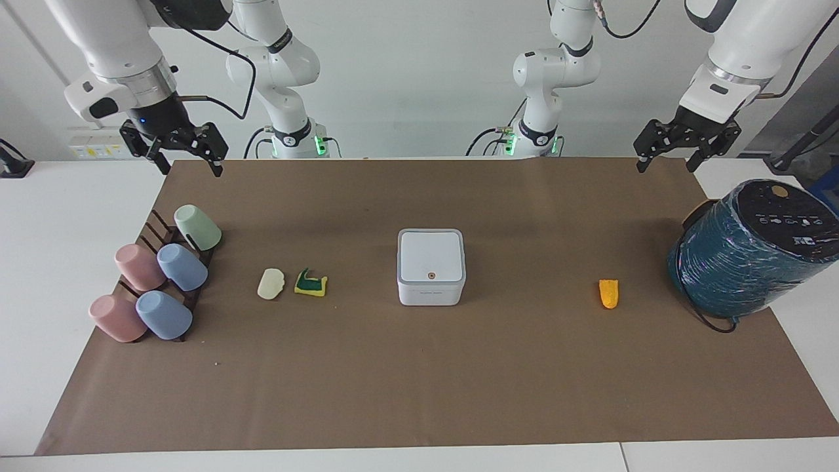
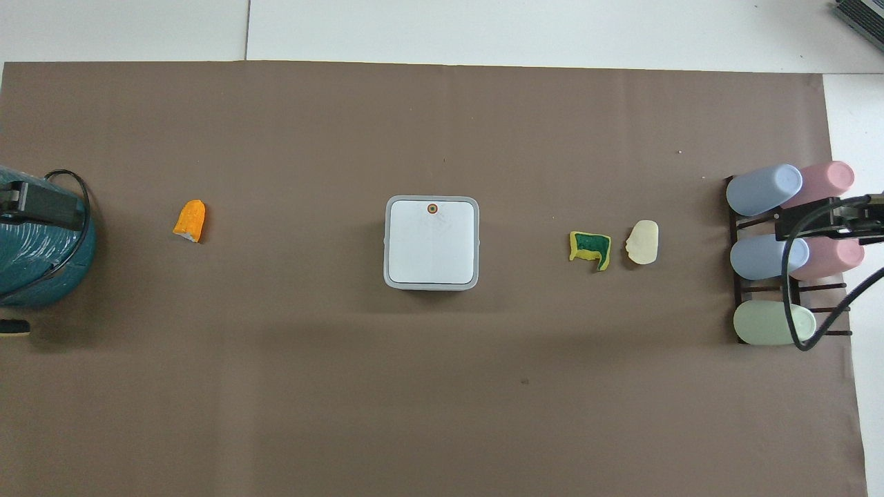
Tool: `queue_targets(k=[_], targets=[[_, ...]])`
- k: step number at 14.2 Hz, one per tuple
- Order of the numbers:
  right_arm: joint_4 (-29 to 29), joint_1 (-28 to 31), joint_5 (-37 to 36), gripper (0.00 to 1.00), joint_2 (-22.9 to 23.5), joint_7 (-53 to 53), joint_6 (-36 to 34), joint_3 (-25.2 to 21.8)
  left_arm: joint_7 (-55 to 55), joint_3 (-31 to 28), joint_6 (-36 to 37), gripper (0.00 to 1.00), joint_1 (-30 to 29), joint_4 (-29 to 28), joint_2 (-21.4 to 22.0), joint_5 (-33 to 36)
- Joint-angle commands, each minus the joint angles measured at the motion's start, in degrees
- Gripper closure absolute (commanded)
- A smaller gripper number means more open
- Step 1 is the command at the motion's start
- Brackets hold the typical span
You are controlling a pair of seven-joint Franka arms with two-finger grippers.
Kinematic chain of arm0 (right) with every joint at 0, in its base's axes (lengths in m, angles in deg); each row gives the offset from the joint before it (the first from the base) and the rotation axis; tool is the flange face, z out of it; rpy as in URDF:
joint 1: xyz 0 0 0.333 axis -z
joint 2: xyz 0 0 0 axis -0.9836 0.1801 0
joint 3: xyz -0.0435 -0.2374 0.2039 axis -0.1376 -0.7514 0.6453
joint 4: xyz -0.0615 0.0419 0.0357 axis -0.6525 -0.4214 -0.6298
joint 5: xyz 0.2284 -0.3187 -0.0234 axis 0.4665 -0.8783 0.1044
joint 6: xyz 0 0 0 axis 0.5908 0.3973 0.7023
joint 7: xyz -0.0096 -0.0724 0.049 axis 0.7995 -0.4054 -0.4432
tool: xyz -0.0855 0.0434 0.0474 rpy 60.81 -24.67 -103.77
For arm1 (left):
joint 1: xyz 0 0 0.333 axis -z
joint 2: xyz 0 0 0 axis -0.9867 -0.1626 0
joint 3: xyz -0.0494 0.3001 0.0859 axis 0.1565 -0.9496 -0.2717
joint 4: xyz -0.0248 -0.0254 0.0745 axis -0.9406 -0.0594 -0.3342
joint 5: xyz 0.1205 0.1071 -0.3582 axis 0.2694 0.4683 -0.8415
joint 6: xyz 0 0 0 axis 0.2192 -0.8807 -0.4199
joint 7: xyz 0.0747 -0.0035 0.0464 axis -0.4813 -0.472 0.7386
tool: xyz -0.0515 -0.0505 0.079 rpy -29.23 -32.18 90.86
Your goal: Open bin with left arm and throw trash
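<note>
3 small scraps of trash lie on the brown mat that covers the tabletop (image 1: 419,406). The white bin (image 1: 431,266) sits in the middle of the facing view, flat on the mat, with its lid shut. A tiny orange dot shows on the lid, at the edge lower in that view.

The cream scrap (image 1: 270,283) and the yellow-and-green scrap (image 1: 311,282) lie just beside each other, apart by a small gap, at the middle left of the facing view. They are between the bin and the cups. The orange scrap (image 1: 608,293) lies alone at the middle right of that view, between the bin and the big teal cylinder (image 1: 754,252).

5 cups (image 1: 157,282) rest tipped over on a dark rack at the left of the facing view: 1 green, 2 blue and 2 pink.

The left tool (image 1: 685,154) hangs in the air at the upper right of the facing view, over the mat's top edge. Its fingers are spread and hold nothing. The right tool (image 1: 180,154) hangs at the upper left of that view, over the mat's corner above the cups. Its fingers are spread too and hold nothing. Both tools are well apart from the bin and from every scrap.
</note>
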Motion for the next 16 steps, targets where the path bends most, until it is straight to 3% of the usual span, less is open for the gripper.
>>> queue_targets(k=[1,10,16], targets=[[0.18,0.41,0.77,0.00,-0.57,0.32,-0.47,0.02,0.23,-0.22,-1.53,0.00,-0.02,-3.27,2.35,-0.58],[0.26,0.50,1.56,0.00,-2.14,0.41,-0.73,-0.07,-0.04,-0.22,-5.23,0.00,0.42,-3.45,2.18,-0.58],[1.75,0.67,0.77,0.00,-3.82,1.73,0.32,-0.42,-5.04,-0.22,-13.75,0.00,8.75,-8.36,3.75,-0.58]])
